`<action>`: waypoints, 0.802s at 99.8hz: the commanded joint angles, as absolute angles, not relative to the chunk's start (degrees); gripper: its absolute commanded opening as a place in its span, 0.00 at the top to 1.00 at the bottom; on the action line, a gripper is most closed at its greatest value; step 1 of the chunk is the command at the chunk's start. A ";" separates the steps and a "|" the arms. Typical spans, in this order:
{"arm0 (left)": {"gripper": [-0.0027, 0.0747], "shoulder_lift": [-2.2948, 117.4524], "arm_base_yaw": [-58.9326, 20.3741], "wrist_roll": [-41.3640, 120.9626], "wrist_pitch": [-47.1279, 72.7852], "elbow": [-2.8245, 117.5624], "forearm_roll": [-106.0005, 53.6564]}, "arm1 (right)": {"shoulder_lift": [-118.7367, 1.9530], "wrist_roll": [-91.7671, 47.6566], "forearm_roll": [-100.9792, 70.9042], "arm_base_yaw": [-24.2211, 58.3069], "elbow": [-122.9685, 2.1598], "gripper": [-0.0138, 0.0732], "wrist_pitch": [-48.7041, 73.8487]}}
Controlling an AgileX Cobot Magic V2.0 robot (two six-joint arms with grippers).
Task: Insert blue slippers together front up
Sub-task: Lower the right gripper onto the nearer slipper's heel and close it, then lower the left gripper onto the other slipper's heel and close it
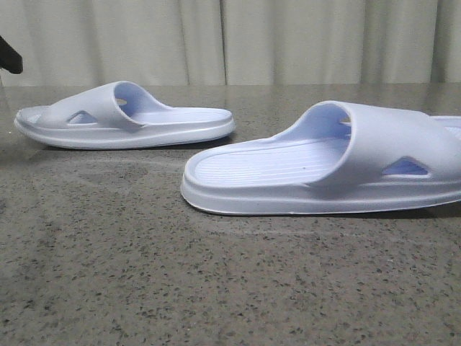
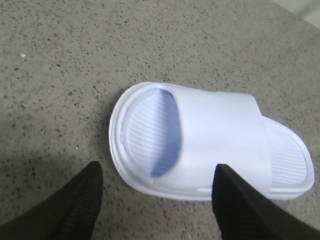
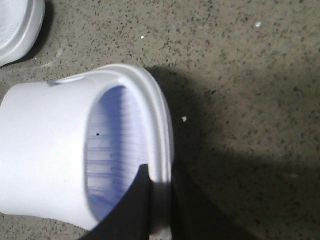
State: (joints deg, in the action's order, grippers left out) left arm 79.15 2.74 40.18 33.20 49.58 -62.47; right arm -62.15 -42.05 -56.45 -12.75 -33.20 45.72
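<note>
Two pale blue slippers lie sole-down on the speckled stone table. One slipper (image 1: 122,115) is at the far left, its strap toward the left. The other slipper (image 1: 331,169) is nearer, at the right, and runs past the right edge. In the left wrist view my left gripper (image 2: 157,200) is open above the table beside the far slipper (image 2: 215,135). One finger (image 2: 240,210) overlaps that slipper's side rim. My right gripper (image 3: 161,200) is shut on the end rim of the near slipper (image 3: 45,150), with one finger (image 3: 132,207) inside on the footbed.
The grey speckled table (image 1: 144,274) stretches forward and to the left. A pale curtain (image 1: 288,36) hangs behind it. A dark part (image 1: 9,58) juts in at the left edge of the front view. The far slipper's end (image 3: 17,30) shows in a corner of the right wrist view.
</note>
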 commanded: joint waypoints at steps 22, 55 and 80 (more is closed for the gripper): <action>0.43 88.89 4.27 42.46 37.41 58.33 -67.31 | -61.78 -43.85 -57.98 -13.02 -35.02 0.96 45.33; 0.51 94.07 4.27 47.26 40.84 60.22 -73.58 | -61.78 -44.08 -57.98 -13.02 -35.02 0.96 44.65; 0.85 94.67 4.27 49.28 43.36 60.22 -76.06 | -61.78 -44.08 -57.98 -13.02 -35.02 0.96 44.65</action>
State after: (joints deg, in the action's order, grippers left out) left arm 96.74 4.08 48.60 41.16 58.48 -72.66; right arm -62.15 -42.93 -56.45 -12.75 -33.20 45.62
